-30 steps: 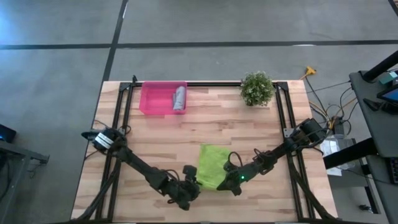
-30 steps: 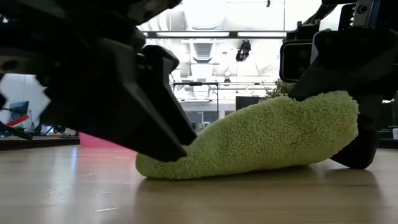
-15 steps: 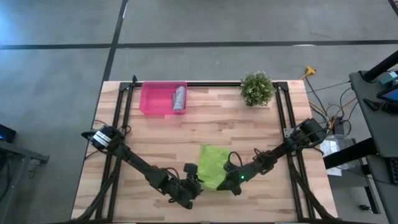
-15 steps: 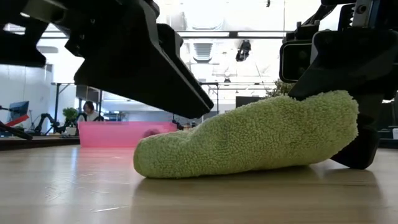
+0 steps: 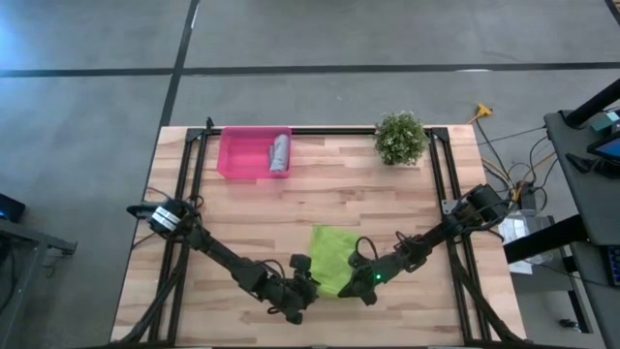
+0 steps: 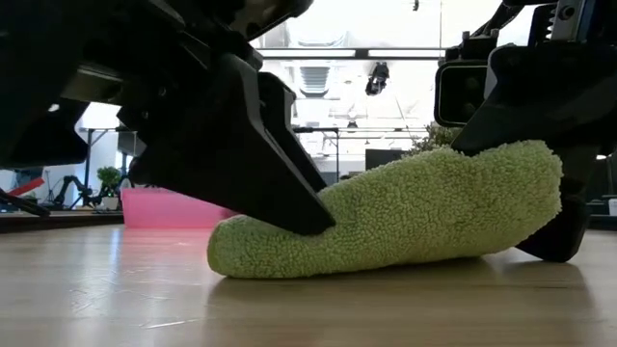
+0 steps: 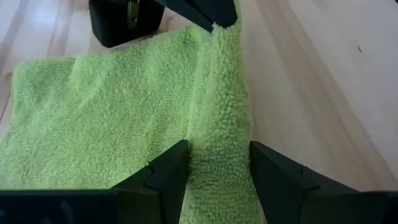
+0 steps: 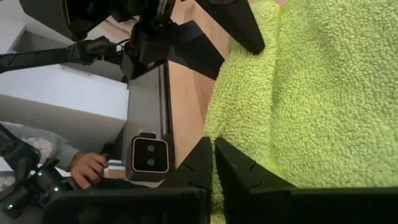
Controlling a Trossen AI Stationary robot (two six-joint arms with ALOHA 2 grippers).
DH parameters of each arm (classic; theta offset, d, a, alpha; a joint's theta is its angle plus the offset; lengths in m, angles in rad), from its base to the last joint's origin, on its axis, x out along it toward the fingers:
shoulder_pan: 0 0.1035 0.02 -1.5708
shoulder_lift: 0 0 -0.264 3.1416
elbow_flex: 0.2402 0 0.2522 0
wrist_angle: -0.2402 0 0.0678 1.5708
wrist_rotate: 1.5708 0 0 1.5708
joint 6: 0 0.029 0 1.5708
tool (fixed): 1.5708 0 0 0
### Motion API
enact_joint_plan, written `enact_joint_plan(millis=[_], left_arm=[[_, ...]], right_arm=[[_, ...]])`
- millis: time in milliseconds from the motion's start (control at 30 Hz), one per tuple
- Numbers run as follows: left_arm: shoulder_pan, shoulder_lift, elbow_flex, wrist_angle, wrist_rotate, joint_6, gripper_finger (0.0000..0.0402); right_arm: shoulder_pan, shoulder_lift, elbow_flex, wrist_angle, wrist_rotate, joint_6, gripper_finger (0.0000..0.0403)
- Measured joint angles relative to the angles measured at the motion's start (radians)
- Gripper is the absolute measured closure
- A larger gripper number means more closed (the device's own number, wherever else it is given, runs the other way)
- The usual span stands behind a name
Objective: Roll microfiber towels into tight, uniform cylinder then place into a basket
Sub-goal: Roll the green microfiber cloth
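The lime green towel (image 5: pixel 329 254) lies near the table's front edge. Its near edge is rolled into a thick roll (image 7: pixel 219 118), and the flat remainder (image 7: pixel 93 118) spreads toward the far side. My left gripper (image 7: pixel 217 152) stands open astride the roll near its left end. My right gripper (image 8: pixel 213 146) is shut at the roll's right end (image 6: pixel 525 183). The grey towel (image 5: pixel 280 152) lies rolled up in the pink basket (image 5: pixel 237 155) at the far left. My left gripper has the roll (image 7: pixel 219 174) between its two fingers (image 7: pixel 171 171), and the roll fills the gap between them. The fingers come slanting down from the near left, across the roll, which lies on the table there. My right gripper's shut fingers (image 8: pixel 199 155) lie against the roll's right end (image 8: pixel 249 124), coming slanting from the table's right. That end sits raised off the table. Whether any cloth is pinched between the fingers does not show.
A small potted plant (image 5: pixel 400 138) stands at the far right. Black rails (image 5: pixel 194 174) run along the table's left and right sides. Bare wood lies between the towel and the basket. A person's hand (image 8: pixel 87 168) shows beyond the table.
My left gripper has lifted off the roll's left end, gone a little toward the table's right, and come down astride the roll again. The roll has stayed where it was.
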Motion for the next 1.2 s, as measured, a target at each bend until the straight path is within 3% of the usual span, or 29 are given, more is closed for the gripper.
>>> enact_joint_plan(millis=[367, 833, 967, 1133, 1200], left_arm=[[-0.008, 0.010, 0.021, -0.001, 0.073, -0.112, 0.0246], [-0.004, 0.046, 0.026, -0.004, 0.117, -0.112, 0.0250], [-0.002, 0.045, 0.024, 0.002, 0.180, -0.183, 0.0290], [0.004, 0.043, 0.023, 0.002, 0.217, -0.236, 0.0384], [0.009, 0.043, 0.025, 0.001, 0.233, -0.243, 0.0393]], right_arm=[[-0.001, 0.000, 0.000, -0.002, 0.001, -0.008, 0.0394], [-0.002, 0.000, 0.000, -0.002, 0.006, -0.008, 0.0394], [-0.002, 0.000, 0.000, -0.002, 0.008, -0.008, 0.0394], [-0.002, 0.000, 0.000, -0.002, 0.009, -0.009, 0.0394], [-0.002, 0.000, 0.000, -0.002, 0.009, -0.014, 0.0394]])
